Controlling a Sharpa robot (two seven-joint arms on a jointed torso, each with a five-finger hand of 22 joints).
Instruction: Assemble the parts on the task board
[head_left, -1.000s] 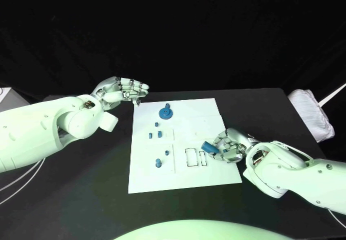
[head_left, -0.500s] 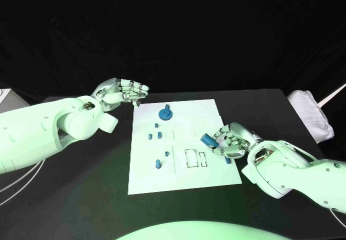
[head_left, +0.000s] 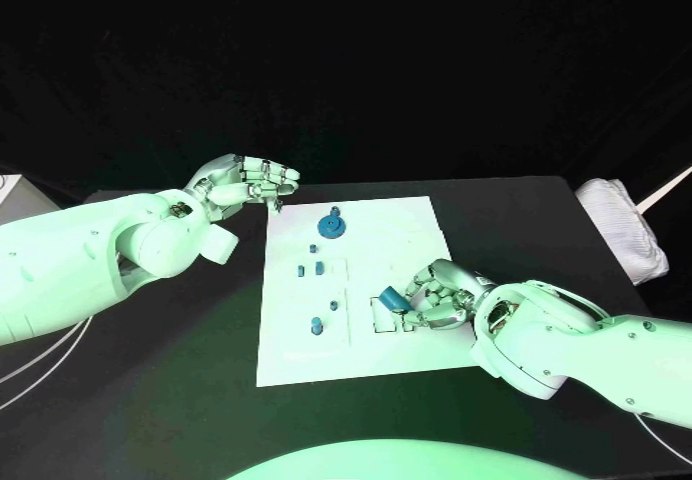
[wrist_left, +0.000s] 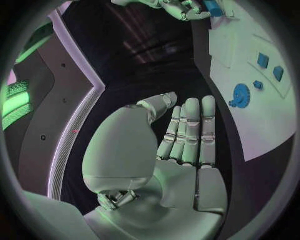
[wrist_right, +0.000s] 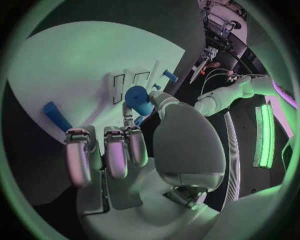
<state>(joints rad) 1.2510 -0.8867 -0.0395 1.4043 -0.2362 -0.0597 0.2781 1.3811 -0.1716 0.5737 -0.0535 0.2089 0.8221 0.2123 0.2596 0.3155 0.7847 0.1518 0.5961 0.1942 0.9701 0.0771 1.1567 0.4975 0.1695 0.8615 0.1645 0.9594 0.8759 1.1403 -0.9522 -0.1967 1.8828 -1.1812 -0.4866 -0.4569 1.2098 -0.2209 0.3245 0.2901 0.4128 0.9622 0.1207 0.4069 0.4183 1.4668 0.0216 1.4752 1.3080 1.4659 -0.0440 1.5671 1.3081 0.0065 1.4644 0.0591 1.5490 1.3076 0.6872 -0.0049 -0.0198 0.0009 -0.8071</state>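
- While pinched in right hand (head_left: 433, 297) fingers (wrist_right: 139, 145), blue cylindrical part (head_left: 391, 298) hovers over rectangular slots (head_left: 389, 314) on white task board (head_left: 364, 355).
- Blue gear (head_left: 330, 228) near far edge.
- Left hand (head_left: 245, 181) off board over counter (head_left: 173, 390), fingers curled, holding nothing.

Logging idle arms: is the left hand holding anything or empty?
Empty. The left hand hovers beside the task board, fingers curled, nothing between them.
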